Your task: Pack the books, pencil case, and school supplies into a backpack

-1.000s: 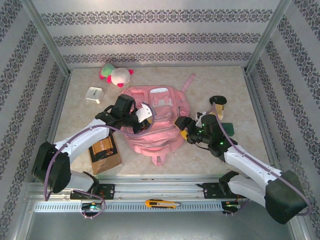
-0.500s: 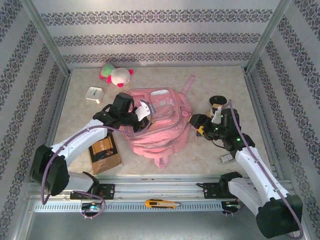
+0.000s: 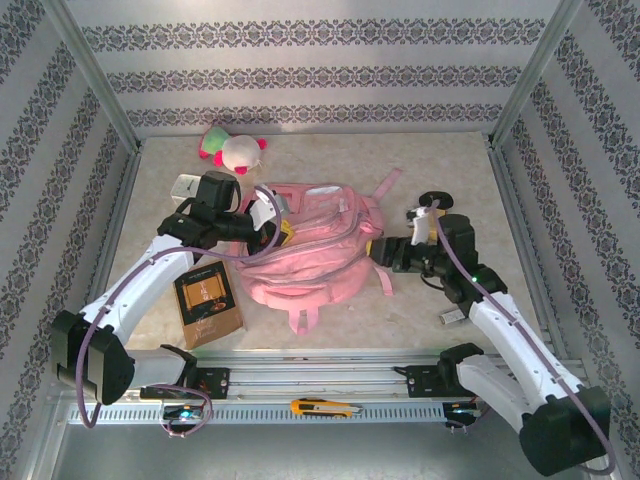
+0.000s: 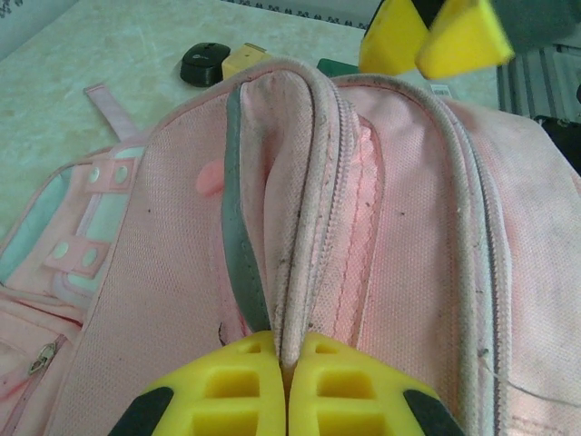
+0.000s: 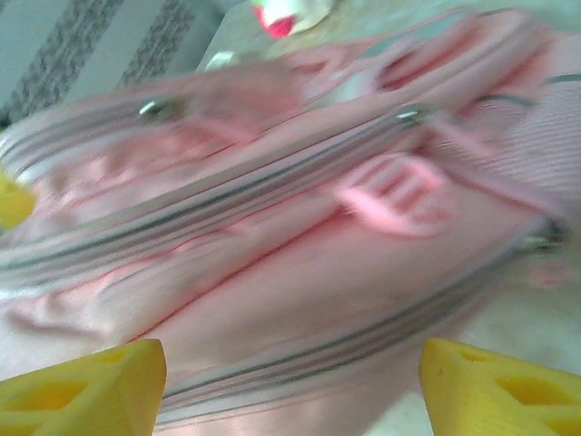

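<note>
Left jaws tight on backpack (image 3: 312, 268) — right jaws wide beside it

Left tool (image 4: 288, 341) is clamped on a fold of the backpack (image 3: 310, 255), so there's pink fabric dead ahead and on both sides of it, no way through. Behind it, the white clock (image 3: 185, 188) crowds the arm, and the book (image 3: 208, 305) lies under the forearm. Right tool (image 5: 292, 354) has its jaws wide, with the backpack's side wall right in front. Behind it is a bare stretch of worktop (image 3: 415, 310), with the black lump (image 3: 435, 200) close by its wrist.
</note>
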Robot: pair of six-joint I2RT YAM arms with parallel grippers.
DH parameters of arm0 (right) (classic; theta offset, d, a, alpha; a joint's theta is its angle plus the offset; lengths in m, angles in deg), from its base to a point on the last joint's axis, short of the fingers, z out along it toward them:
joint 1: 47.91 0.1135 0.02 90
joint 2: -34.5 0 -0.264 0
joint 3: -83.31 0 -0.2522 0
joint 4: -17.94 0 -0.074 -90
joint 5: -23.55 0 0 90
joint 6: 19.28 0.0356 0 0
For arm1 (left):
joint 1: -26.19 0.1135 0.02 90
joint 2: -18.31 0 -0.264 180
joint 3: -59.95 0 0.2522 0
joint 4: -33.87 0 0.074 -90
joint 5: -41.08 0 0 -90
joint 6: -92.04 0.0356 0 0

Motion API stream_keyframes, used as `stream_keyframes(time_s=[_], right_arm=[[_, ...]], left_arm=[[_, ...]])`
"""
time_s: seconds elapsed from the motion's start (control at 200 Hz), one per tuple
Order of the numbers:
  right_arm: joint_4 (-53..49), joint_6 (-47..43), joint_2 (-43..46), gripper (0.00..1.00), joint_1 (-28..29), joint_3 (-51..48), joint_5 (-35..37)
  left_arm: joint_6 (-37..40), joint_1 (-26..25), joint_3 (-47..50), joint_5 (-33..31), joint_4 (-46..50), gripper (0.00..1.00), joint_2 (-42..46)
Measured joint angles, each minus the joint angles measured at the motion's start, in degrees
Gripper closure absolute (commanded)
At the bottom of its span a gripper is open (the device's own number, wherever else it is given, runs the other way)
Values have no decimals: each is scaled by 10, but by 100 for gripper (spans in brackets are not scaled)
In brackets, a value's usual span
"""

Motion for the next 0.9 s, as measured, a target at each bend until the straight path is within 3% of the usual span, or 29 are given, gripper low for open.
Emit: stream_keyframes(time_s=[0.165,0.495,0.685,0.899], right_arm=[[-16,-165,51,37,124,5,23],[-72,-485,-79,36,147,110,40],[-118,-586,-102,32,145,129,25],[-75,-594,-68,32,142,103,22]], left_arm=[[45,10,0,16,23,100,0],[102,17,0,25,52,100,0],[100,36,8,33,50,100,0],[105,47,13,49,47,100,3]])
